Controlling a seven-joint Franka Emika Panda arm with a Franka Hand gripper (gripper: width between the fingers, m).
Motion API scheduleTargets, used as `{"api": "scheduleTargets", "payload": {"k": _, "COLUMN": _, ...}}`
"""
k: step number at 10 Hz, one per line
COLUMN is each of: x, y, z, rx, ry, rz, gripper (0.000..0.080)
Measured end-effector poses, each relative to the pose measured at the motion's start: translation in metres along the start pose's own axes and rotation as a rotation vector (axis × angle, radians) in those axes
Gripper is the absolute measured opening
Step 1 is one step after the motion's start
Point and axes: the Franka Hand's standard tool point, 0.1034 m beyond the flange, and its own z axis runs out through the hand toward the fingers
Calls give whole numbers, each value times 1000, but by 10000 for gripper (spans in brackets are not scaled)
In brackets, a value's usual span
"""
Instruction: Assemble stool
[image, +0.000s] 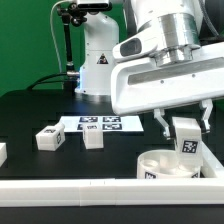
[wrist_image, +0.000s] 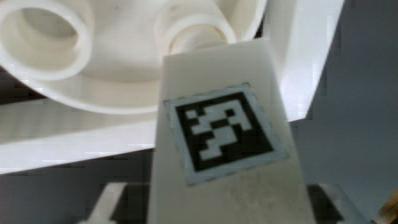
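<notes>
Your arm comes in from the exterior view's upper right, its broad white wrist housing hanging low over the near right corner of the table (image: 30, 110) and the gripper (image: 184, 128) pointing down at a tilt. Its fingers (image: 161, 125) are pressed against the two sides of the held leg (image: 187, 146), so it is clamped on that part. The held leg stands nearly upright with its long axis close to vertical, and its black-and-white tag faces the exterior camera. In the wrist view the same leg (wrist_image: 214, 130) runs lengthwise away from the camera and narrows toward its far end. The seat (wrist_image: 71, 60) lies beyond it with round sockets showing. The leg's lower end sits over the seat (image: 152, 160), which lies flat at the exterior view's lower right just behind the border rail (image: 80, 190). You cannot tell from either view whether the leg's tip is inside a socket or only resting at the rim.

Going from the exterior view's left, a white piece (image: 2, 152) is cut off by the frame edge. Next the first loose leg (image: 49, 137) lies on the table, and the second loose leg (image: 93, 138) lies just beside it to the right. The marker board (image: 100, 123) lies flat behind them, and the arm's base (image: 97, 62) stands at the back. Both loose legs are well apart from the seat, and nothing lies between them and it.
</notes>
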Motion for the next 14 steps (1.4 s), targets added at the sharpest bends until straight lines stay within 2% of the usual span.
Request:
{"api": "scheduleTargets", "payload": {"k": 6, "x": -8, "y": 0, "z": 0, "rx": -3, "ry": 11, "rz": -3, "gripper": 328}}
{"api": "scheduleTargets", "payload": {"k": 10, "x": -8, "y": 0, "z": 1, "rx": -3, "ry": 10, "rz": -8, "gripper": 328}}
{"api": "scheduleTargets", "payload": {"k": 14, "x": -7, "y": 1, "z": 1, "rx": -5, "ry": 62, "rz": -18, "gripper": 328}}
